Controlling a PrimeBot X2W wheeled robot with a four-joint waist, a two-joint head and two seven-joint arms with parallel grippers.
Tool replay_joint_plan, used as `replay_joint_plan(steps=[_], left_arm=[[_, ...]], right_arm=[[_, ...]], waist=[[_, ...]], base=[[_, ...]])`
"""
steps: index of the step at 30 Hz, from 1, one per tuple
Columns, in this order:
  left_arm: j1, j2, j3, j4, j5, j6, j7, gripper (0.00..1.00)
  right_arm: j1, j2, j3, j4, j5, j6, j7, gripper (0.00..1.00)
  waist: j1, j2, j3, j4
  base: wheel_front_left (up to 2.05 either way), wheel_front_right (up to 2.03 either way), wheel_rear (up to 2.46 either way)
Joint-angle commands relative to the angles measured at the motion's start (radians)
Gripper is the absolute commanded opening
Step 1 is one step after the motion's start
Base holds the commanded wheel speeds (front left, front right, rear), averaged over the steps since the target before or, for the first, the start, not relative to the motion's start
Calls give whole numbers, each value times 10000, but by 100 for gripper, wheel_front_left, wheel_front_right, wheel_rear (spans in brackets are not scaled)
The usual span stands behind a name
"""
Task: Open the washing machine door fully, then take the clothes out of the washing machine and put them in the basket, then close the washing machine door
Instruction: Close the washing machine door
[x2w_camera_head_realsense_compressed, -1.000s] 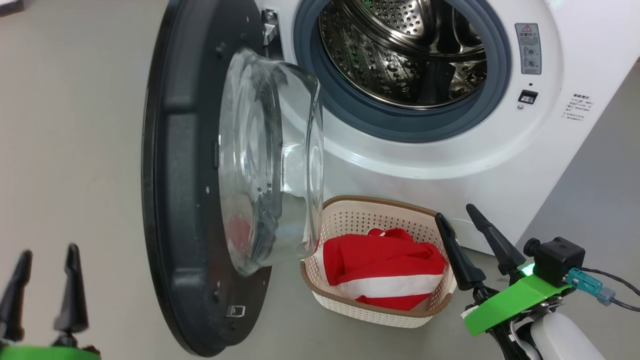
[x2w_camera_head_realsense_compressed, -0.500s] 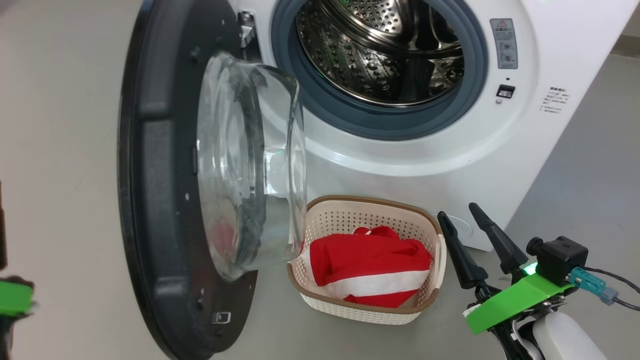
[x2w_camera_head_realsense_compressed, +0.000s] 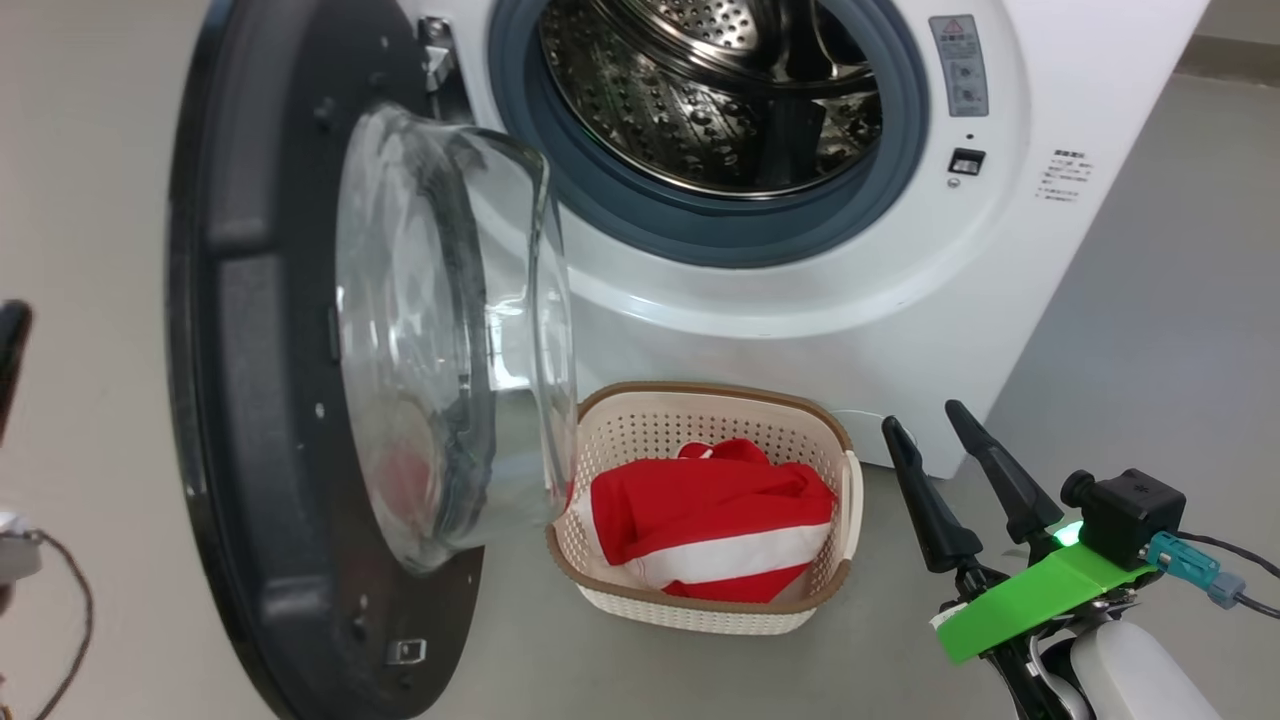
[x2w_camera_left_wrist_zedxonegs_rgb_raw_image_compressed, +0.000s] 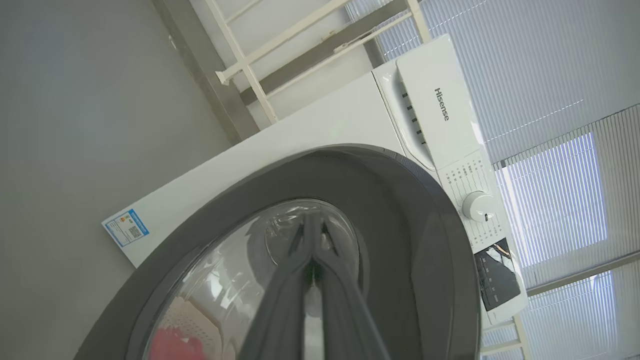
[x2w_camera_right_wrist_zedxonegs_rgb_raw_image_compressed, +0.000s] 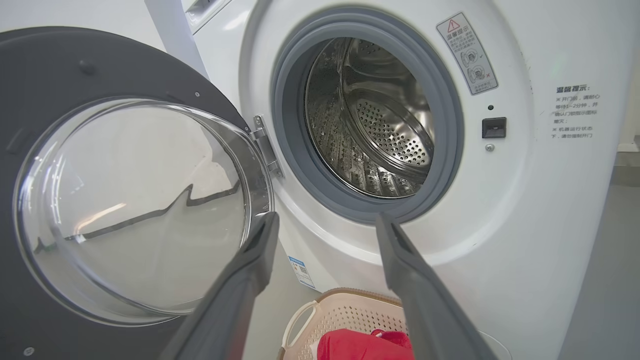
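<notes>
Now the washing machine door stands swung wide, left of the drum. It's heavy, rigid and hinged, so I'd push its outer face, not pinch the slick glass bowl. Glossy black ring. Clothes lie in the basket below. Left gripper is pinched closed facing the door, right gripper spread, empty.

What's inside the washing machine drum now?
Bare perforated steel in the drum; its lowest front is hidden behind the gasket. The clothes lie in the basket.
</notes>
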Motion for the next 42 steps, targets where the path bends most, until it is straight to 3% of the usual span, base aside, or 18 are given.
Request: replay_joint_plan(steps=[1, 7, 15, 29, 42], left_arm=[[-536, 270, 474, -270, -395, 452, 319, 0], [-734, 155, 493, -667, -1300, 1639, 1330, 0], [-566, 205, 260, -1346, -1629, 2369, 2032, 0], [-449, -52, -493, -2176, -1823, 2738, 2638, 0], [-946, -322, -845, -1959, -1583, 2669, 2364, 0]], right_arm=[[-142, 24, 156, -273, 138, 16, -48, 100], [-171, 46, 136, -276, 134, 16, -48, 100], [-174, 82, 152, -264, 152, 16, -48, 100], [-170, 134, 252, -203, 177, 16, -48, 100], [-172, 210, 176, -238, 147, 16, -48, 100]], waist=[[0, -1, 54, -99], [0, -1, 114, -304], [0, -1, 94, -541], [0, -1, -98, -929], [0, -1, -18, -2064]], base=[[0, 0, 0], [0, 0, 0], [0, 0, 0], [0, 0, 0], [0, 0, 0]])
